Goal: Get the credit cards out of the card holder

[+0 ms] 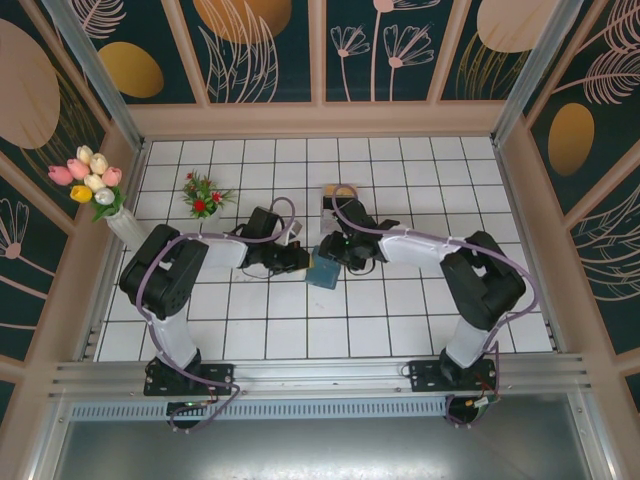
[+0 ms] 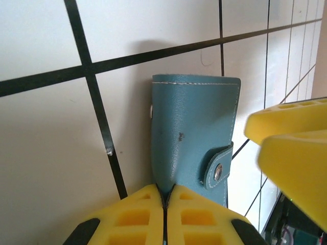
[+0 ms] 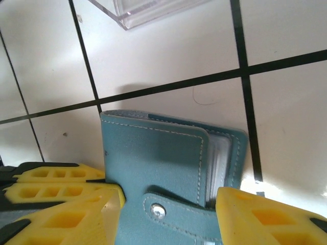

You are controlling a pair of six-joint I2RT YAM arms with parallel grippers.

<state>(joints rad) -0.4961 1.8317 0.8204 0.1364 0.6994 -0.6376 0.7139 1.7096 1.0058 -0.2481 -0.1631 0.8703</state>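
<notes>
The card holder (image 1: 323, 272) is a teal wallet lying folded on the tiled table between my two grippers, its snap strap (image 3: 171, 212) fastened. My left gripper (image 2: 166, 190) is shut on the near edge of the card holder (image 2: 194, 132). My right gripper (image 3: 164, 199) stands open, one yellow finger on each side of the strap end of the card holder (image 3: 153, 158). Pale edges of the credit cards (image 3: 218, 168) show between the covers on the open side. From above, the left gripper (image 1: 297, 262) and right gripper (image 1: 333, 258) meet at the wallet.
A clear plastic box (image 3: 148, 7) sits just beyond the wallet. The box stands behind the grippers. A small red flower bunch (image 1: 203, 195) and a vase of tulips (image 1: 95, 185) are at the back left. Walls enclose the table.
</notes>
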